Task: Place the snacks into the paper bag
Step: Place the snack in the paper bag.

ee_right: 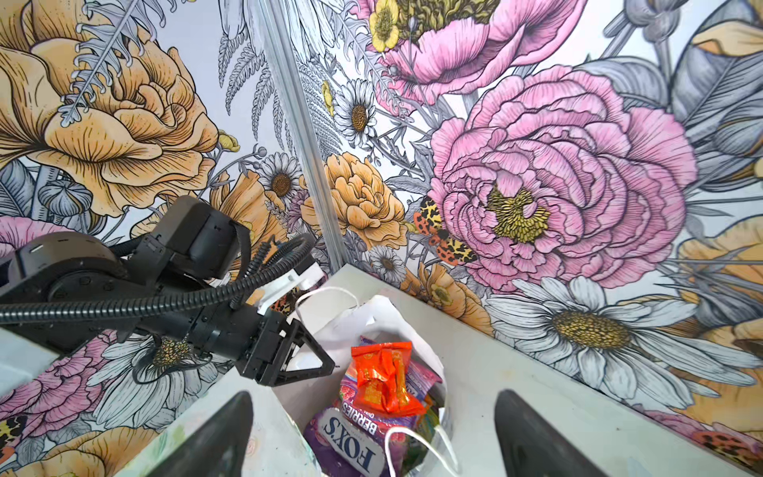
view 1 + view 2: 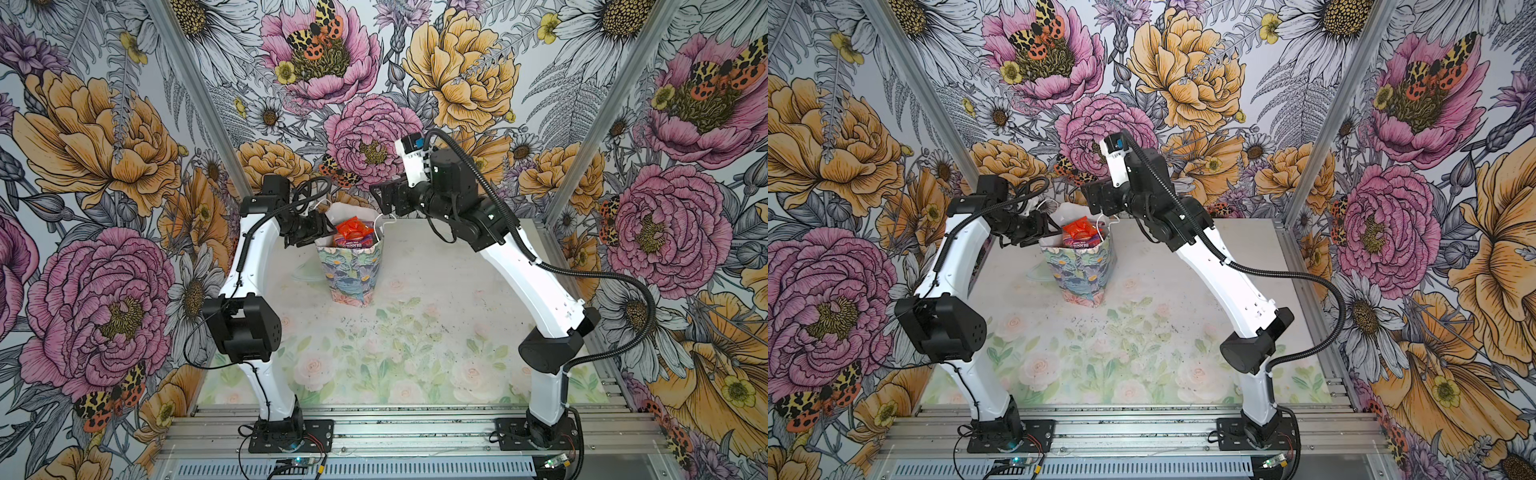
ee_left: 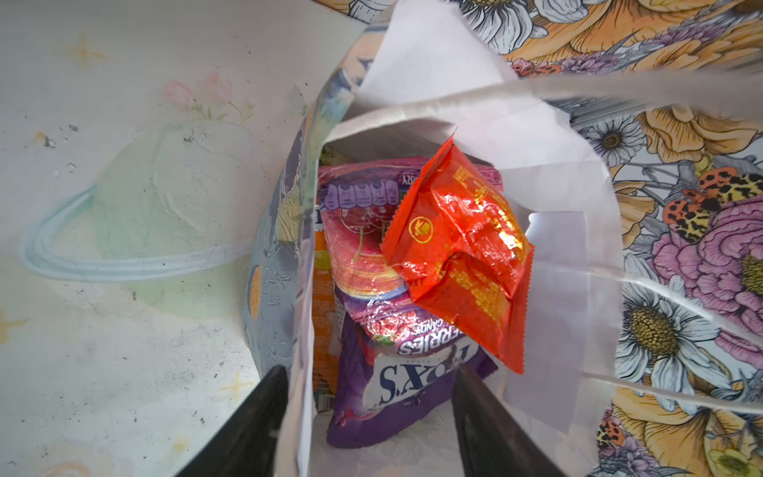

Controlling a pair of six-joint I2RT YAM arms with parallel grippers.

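**Paper bag loaded, both jaws released at its mouth**

Left of the bag, my left arm (image 2: 249, 257) reaches to the rim. Its jaws stand apart and straddle the bag's left wall, one outside and one inside, with only the thin paper between them and nothing pinched.

Centre: the paper bag (image 2: 349, 274) stands upright on the counter (image 2: 415, 332). The snacks are inside it. A small red packet (image 3: 458, 256) lies on top, tilted against the white inner wall. Beneath it are the purple FOX'S packets (image 3: 396, 396), and a sliver of an orange packet (image 3: 322, 314) shows against the left wall. I see no packet on the counter around the bag, so I judge the loading all but finished.

Handling, as I judge it: the packets are light, soft and glossy, likely to slip from a flat pinch, and best taken by a crimped end seal. The bag is thin and tips easily. I would take it by the wall just below the rim, not by the limp cord handles (image 1: 417, 437).

Right of the bag, my right arm (image 2: 519, 270) holds its jaws above the mouth, spread wide and empty.
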